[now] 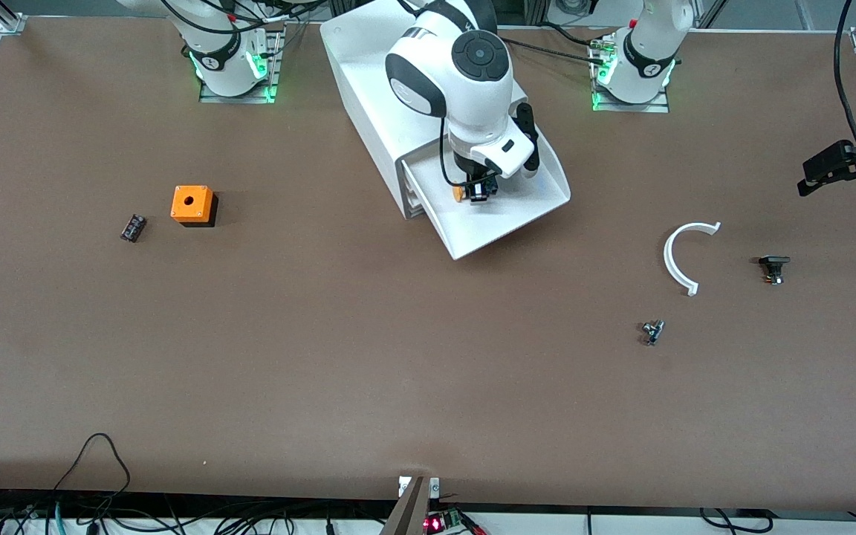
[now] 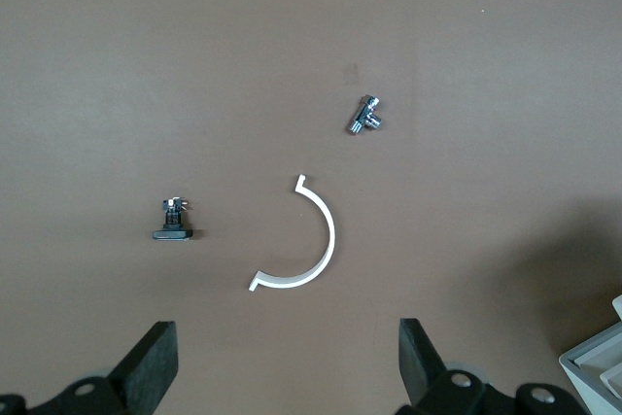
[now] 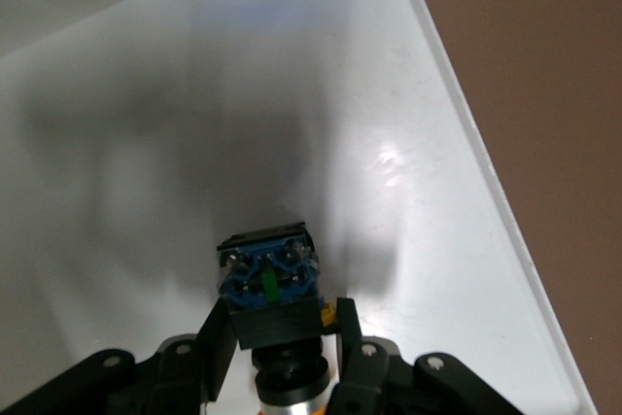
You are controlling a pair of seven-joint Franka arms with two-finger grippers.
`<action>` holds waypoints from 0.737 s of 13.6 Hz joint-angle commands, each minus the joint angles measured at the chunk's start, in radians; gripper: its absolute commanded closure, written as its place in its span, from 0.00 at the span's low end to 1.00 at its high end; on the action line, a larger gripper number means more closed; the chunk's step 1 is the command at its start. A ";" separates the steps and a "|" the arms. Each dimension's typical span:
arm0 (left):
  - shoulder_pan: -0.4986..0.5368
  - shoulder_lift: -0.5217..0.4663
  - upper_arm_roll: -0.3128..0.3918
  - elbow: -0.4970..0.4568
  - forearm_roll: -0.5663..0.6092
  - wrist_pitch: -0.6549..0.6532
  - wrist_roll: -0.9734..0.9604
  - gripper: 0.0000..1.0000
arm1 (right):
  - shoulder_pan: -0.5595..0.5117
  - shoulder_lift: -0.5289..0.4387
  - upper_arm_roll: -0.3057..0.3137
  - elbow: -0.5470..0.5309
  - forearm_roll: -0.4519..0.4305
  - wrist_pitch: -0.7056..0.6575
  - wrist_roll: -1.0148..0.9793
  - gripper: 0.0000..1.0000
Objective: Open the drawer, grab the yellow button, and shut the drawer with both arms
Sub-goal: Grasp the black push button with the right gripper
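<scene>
We take the white cabinet (image 1: 383,96) as our reference: its uppermost drawer (image 1: 524,208) is pulled out toward the front camera, and the two lower fronts beneath it sit shut. The right end effector (image 1: 477,191) is down inside the open drawer, its fingers (image 3: 219,337) closing around the button (image 3: 270,284), whose black-blue body shows between them in the right wrist view and whose orange cap (image 1: 458,193) shows in the front view. We cannot tell whether the button touches the drawer floor. The left end effector (image 2: 287,366) hangs over the bench (image 1: 324,357) well apart from the cabinet, at the left arm's end, with its fingers (image 2: 155,357) spread wide and nothing between them. Below it on the bench we see a white half-ring (image 1: 684,253), a small black part (image 1: 773,266) just beside it, and a small metal fitting (image 1: 652,331) nearer the front camera. Toward the right arm's end, well apart from the cabinet, stand an orange cube (image 1: 192,203) with a hole and, near it, another small black part (image 1: 133,227).
</scene>
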 commanded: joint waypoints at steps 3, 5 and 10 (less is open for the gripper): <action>-0.004 0.021 -0.039 0.040 0.030 -0.010 -0.008 0.00 | 0.031 0.018 -0.020 0.034 -0.014 -0.003 -0.016 0.73; -0.004 0.024 -0.046 0.040 0.032 0.016 -0.008 0.00 | 0.033 0.015 -0.020 0.034 -0.014 -0.003 -0.016 0.78; -0.004 0.035 -0.046 0.040 -0.011 0.046 -0.008 0.00 | -0.011 -0.075 -0.021 0.035 -0.014 -0.003 -0.005 0.79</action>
